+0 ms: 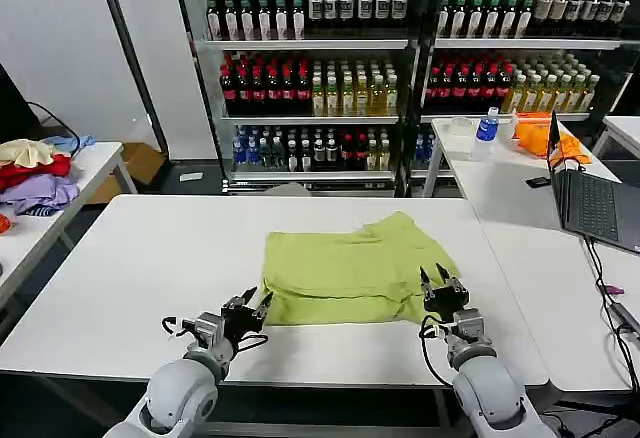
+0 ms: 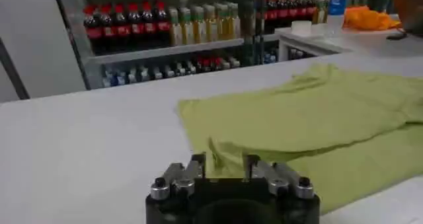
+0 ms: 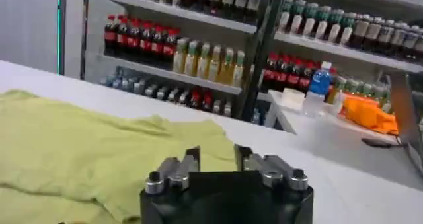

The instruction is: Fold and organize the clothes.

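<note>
Head view has both grippers sitting at the near edge of the shirt (image 1: 350,270), one at each front corner, so I'll start with the fingers. The left gripper (image 1: 252,304) has its fingers spread a bit with nothing between them, tips just short of the shirt's near left corner; in the left wrist view the same left gripper (image 2: 223,162) shows a clear gap between the two fingers, with a small rumple of shirt (image 2: 310,123) right in front. The right gripper (image 1: 443,280) is also parted and holding nothing, fingertips at or just over the near right edge of the cloth, and I can't tell whether they actually touch it. Right wrist view agrees: right gripper (image 3: 215,158) with a gap between the fingers, shirt (image 3: 92,156) lying off to one side and under it. As for progress, I'd call it partway. The shirt lies flat-ish in the middle of the white tabletop (image 1: 130,268) as a rough rectangle with layered edges along the near side, a sleeve sticking out at the far right and no print showing, so it looks like at least one fold is already in. The far right corner bulges up and the outline is kinda lumpy, though, so it's not a tidy packet yet. My guess is there's another fold left, probably pinching those two near corners and carrying them over, plus squaring it up and putting it somewhere.
</note>
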Controlling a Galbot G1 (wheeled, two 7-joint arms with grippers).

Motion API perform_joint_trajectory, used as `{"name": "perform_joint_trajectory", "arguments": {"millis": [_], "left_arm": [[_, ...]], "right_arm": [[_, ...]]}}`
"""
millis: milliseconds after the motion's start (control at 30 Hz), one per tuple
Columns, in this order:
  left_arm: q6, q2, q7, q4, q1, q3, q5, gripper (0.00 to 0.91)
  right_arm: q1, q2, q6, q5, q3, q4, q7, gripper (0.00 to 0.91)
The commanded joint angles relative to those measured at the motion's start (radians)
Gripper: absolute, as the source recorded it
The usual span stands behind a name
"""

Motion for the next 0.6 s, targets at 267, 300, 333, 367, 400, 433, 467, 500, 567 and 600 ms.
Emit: {"name": "perform_joint_trajectory", "arguments": {"millis": [267,300,333,367,400,433,467,500,567,600], "left_arm": [[0.010,-0.043,-0.010,0.020,0.041,0.007,0.002,0.907],[0.012,-0.049,-0.013,0.029,0.038,0.010,0.002,0.907],[0.013,-0.052,-0.014,0.033,0.036,0.011,0.003,0.826],[0.014,-0.055,-0.017,0.037,0.034,0.012,0.003,0.645],[0.015,-0.058,-0.019,0.042,0.032,0.013,0.003,0.212],[0.015,-0.060,-0.021,0.047,0.029,0.014,0.004,0.111],[0.015,-0.061,-0.022,0.049,0.029,0.014,0.005,0.020],[0.013,-0.062,-0.024,0.054,0.027,0.015,0.006,0.020],[0.011,-0.063,-0.025,0.061,0.025,0.017,0.007,0.020],[0.010,-0.065,-0.025,0.065,0.024,0.018,0.007,0.020]], "right_arm": [[-0.128,-0.014,-0.115,0.101,0.101,0.030,0.028,0.907],[-0.131,-0.013,-0.127,0.110,0.100,0.023,0.033,0.907],[-0.133,-0.012,-0.140,0.116,0.098,0.019,0.039,0.907],[-0.133,-0.011,-0.143,0.118,0.096,0.017,0.042,0.907],[-0.138,-0.009,-0.156,0.125,0.093,0.016,0.045,0.907],[-0.140,-0.008,-0.162,0.135,0.091,0.015,0.047,0.907],[-0.142,-0.008,-0.166,0.140,0.089,0.014,0.050,0.897],[-0.144,-0.006,-0.170,0.151,0.085,0.012,0.052,0.675],[-0.147,-0.005,-0.171,0.164,0.079,0.009,0.052,0.010],[-0.148,-0.004,-0.171,0.170,0.074,0.008,0.053,0.000]]}}
